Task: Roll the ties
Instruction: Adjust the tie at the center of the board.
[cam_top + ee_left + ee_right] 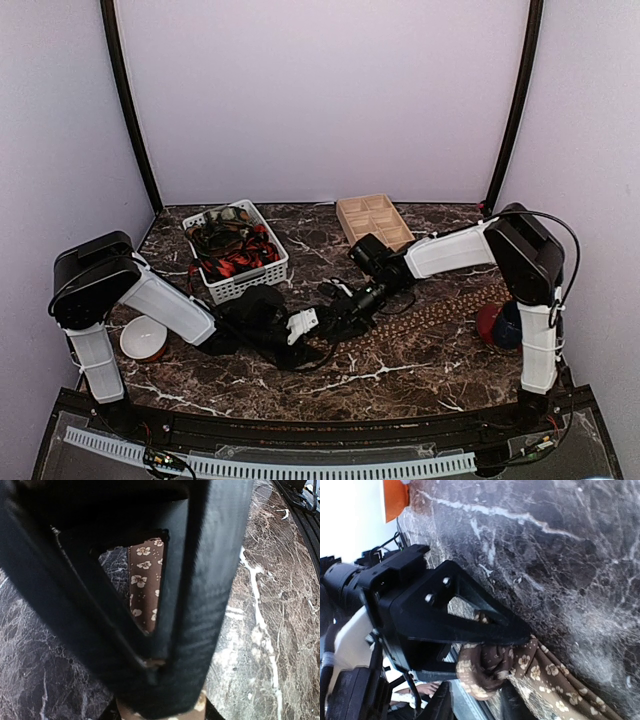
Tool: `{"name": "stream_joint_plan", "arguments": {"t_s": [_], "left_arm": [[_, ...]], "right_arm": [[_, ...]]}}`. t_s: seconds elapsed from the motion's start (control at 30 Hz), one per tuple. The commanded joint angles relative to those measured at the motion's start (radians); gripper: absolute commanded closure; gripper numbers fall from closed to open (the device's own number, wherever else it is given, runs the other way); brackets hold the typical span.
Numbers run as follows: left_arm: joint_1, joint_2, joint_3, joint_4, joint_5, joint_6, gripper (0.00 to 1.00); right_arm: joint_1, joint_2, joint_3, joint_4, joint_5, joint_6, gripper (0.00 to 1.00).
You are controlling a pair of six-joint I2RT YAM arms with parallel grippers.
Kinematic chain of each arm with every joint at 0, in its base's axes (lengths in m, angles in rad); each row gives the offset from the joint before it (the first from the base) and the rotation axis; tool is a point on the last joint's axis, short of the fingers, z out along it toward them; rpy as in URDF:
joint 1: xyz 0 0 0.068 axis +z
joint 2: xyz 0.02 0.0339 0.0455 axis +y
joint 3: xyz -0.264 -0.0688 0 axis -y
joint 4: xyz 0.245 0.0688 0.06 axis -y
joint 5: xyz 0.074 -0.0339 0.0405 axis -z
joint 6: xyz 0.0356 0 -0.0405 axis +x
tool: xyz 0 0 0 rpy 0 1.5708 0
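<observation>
Left gripper (312, 322) pinches bunched end of 1 brown tie (487, 667) on table (430, 375); right gripper (347, 305) state: can't tell.

Soft cloth tie (545, 675), glossy marble table (420, 362)

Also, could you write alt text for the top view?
The left hand and right hand meet mid-table at one end of a brown tie lying across the table. Behind are a basket of ties and a tray; a bowl sits left.
</observation>
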Motion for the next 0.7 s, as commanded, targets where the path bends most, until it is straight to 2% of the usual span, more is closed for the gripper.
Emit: {"name": "stream_joint_plan", "arguments": {"t_s": [0.0,0.1,0.17,0.33,0.37,0.5,0.57,0.67], "left_arm": [[-0.005,0.024,-0.006,-0.081,0.006,-0.011,0.63],[-0.005,0.024,-0.007,-0.076,0.008,-0.006,0.63],[-0.005,0.024,-0.006,-0.076,0.008,0.000,0.63],[-0.005,0.019,-0.004,-0.081,0.009,0.018,0.62],[-0.005,0.016,-0.004,-0.081,0.008,0.018,0.59],[-0.005,-0.027,-0.018,-0.055,0.014,0.013,0.33],[-0.005,-0.054,-0.024,-0.046,0.026,-0.001,0.29],[-0.005,-0.093,-0.048,-0.021,0.033,-0.035,0.28]], "right_arm": [[0.011,0.027,0.038,-0.061,0.025,-0.057,0.76],[0.008,0.036,0.057,-0.117,0.062,-0.089,0.93],[0.005,0.044,0.069,-0.140,0.080,-0.110,1.00],[0.002,0.052,0.084,-0.154,0.118,-0.124,1.00],[0.002,0.053,0.084,-0.157,0.130,-0.127,1.00],[0.002,0.066,0.074,-0.171,0.182,-0.145,1.00],[0.003,0.076,0.062,-0.164,0.197,-0.147,1.00],[0.003,0.088,0.052,-0.160,0.210,-0.151,1.00]]}}
